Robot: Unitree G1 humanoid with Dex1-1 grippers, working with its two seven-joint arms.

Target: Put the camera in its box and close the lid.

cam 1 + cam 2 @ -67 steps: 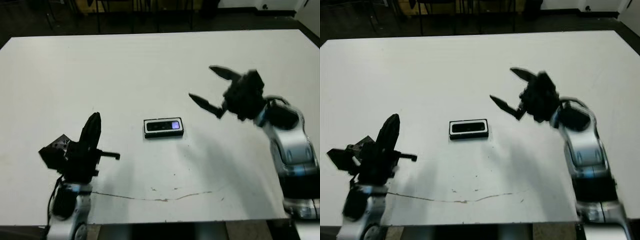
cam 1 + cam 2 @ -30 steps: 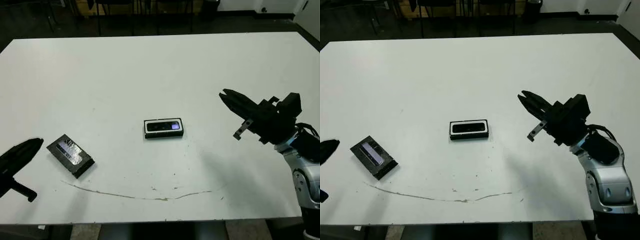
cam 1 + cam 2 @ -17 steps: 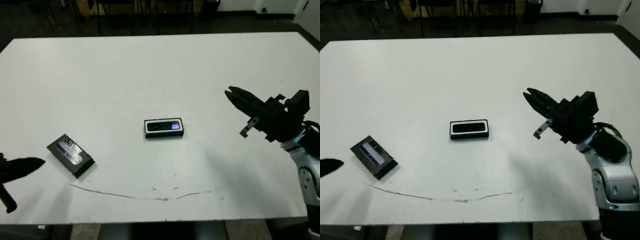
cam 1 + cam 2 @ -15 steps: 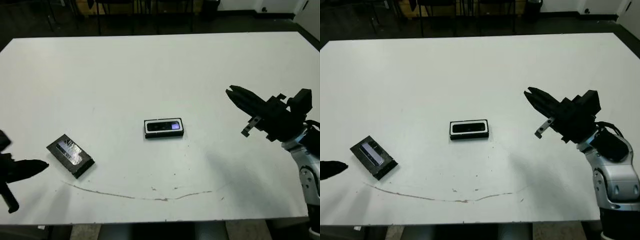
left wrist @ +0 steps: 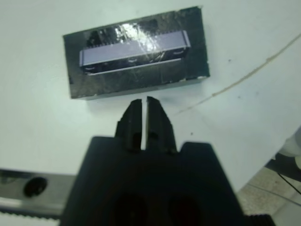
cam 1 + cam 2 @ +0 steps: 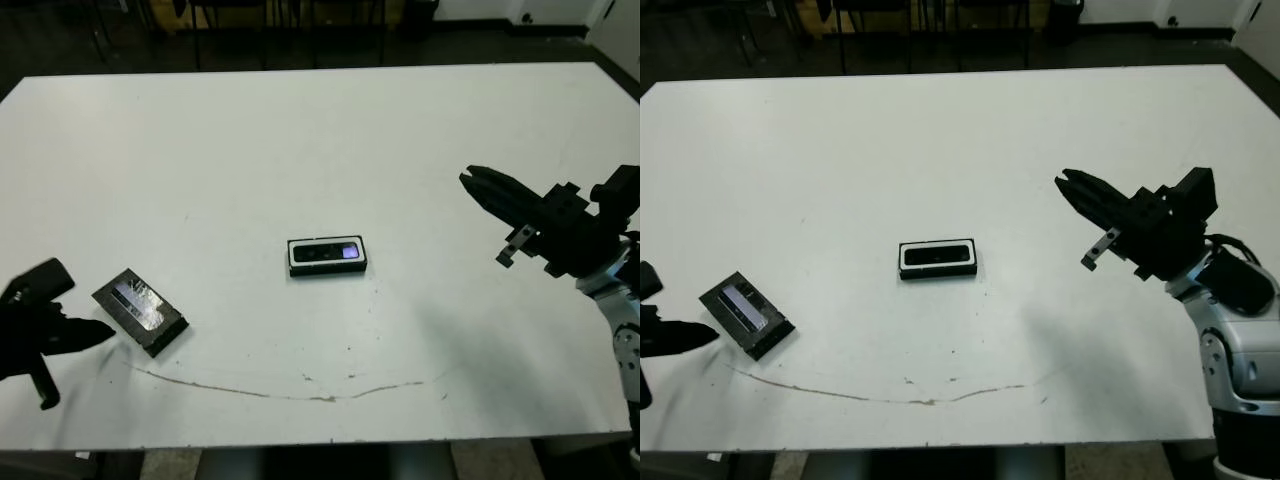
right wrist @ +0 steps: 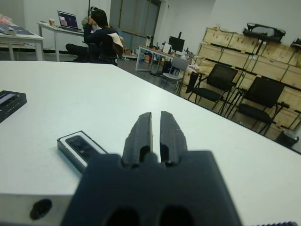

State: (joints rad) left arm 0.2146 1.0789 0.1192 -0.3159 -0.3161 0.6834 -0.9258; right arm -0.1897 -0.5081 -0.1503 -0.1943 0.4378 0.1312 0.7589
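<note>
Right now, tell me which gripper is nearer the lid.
Left. The left gripper sits just beside the lid near the table's front left edge, fingers shut. The right gripper hovers far across the table, beyond the box.

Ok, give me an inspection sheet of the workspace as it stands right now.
Surface: white table, a thin brown line near its front edge.
Job's things: camera lies in the box, uncovered; lid lies apart, toward the left.
Clutter: nothing seen.
Grippers: left gripper shut, empty, beside the lid; right gripper shut, empty, above the table.
Cables: nothing seen.
Surroundings: chairs, crates, a seated person.
</note>
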